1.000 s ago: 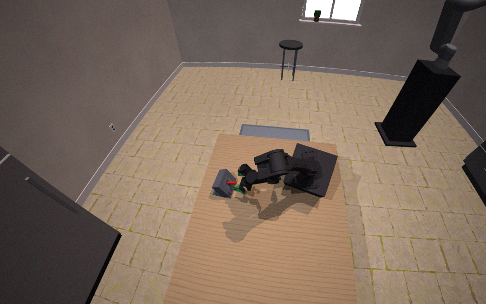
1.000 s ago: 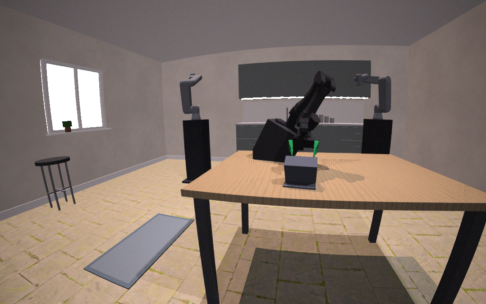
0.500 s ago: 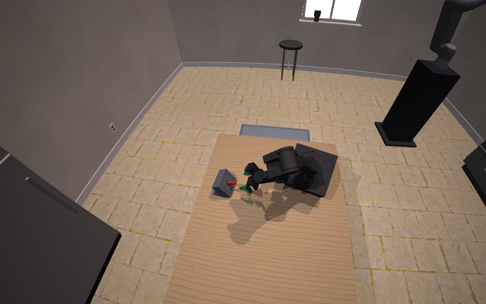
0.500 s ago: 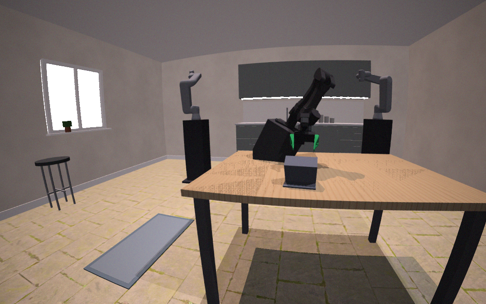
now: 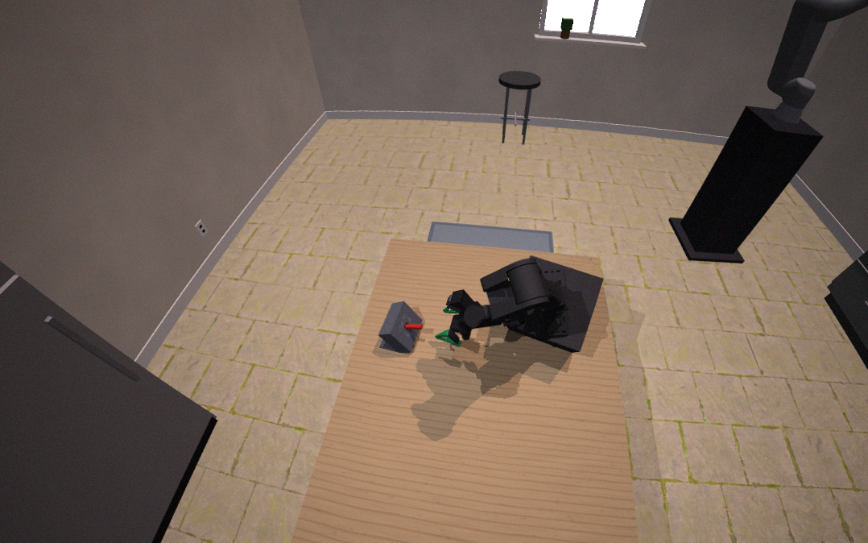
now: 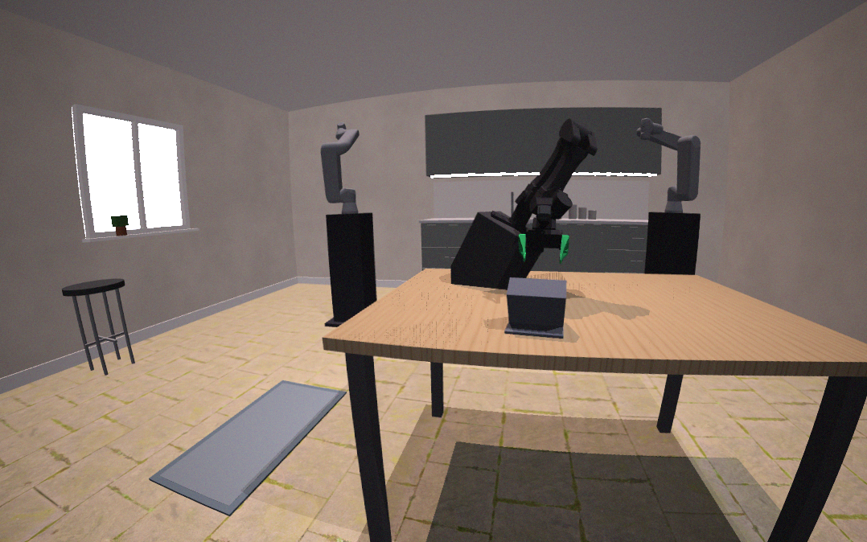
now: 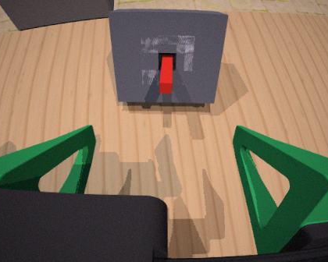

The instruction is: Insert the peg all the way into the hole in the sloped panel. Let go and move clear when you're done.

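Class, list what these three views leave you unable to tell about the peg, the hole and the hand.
- Insertion depth: the sloped panel hides the red peg beyond the hole.
- Exterior view: the panel block's back hides peg and hole.
- Top view: peg too small.
- Wrist view: open hand, finger bases cut off.
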Robot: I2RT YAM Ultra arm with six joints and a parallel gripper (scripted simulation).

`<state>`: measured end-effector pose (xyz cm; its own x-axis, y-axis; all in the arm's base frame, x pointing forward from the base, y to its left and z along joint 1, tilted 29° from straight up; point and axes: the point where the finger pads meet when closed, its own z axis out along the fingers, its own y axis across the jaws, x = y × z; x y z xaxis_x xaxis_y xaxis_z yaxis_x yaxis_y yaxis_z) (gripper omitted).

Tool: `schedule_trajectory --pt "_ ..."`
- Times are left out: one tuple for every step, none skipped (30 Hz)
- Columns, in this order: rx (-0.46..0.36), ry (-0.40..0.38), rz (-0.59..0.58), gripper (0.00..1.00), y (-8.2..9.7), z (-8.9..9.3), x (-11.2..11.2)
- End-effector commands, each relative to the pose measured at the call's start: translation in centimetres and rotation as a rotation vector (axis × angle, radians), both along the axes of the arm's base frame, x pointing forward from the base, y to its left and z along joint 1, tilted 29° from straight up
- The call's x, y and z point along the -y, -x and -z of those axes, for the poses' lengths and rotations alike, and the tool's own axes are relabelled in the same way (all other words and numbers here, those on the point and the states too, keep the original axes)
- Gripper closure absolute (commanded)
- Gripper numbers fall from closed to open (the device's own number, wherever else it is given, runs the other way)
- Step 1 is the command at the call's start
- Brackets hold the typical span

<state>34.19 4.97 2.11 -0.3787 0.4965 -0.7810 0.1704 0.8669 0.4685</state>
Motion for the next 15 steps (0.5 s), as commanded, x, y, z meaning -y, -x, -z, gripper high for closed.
schedule_trajectory --pt "0.029 -0.002 0.025 0.00 0.43 -0.92 0.51" --pt "0.027 -0.001 0.025 0.00 0.45 -0.88 0.52" --pt "0.027 -0.001 0.025 0.00 0.45 -0.87 0.53" --pt "0.027 0.000 0.025 0.00 0.45 -0.87 0.53" --pt "0.027 0.000 0.025 0.00 0.45 -0.87 0.53" --pt "0.026 0.000 0.025 0.00 0.46 -0.84 0.53" --pt "0.025 0.000 0.025 0.00 0.46 -0.83 0.53" --pt "0.025 0.000 0.025 0.00 0.46 -0.83 0.53" --pt "0.025 0.000 0.025 0.00 0.46 -0.83 0.53" --pt "0.025 0.000 0.025 0.00 0.46 -0.83 0.53" --pt "0.025 0.000 0.025 0.00 0.46 -0.83 0.53" --pt "0.025 0.000 0.025 0.00 0.46 -0.83 0.53" --pt "0.025 0.000 0.025 0.00 0.46 -0.83 0.53" --pt "0.019 0.002 0.020 0.00 0.24 -0.64 0.44" --pt "0.019 0.002 0.020 0.00 0.24 -0.64 0.44"
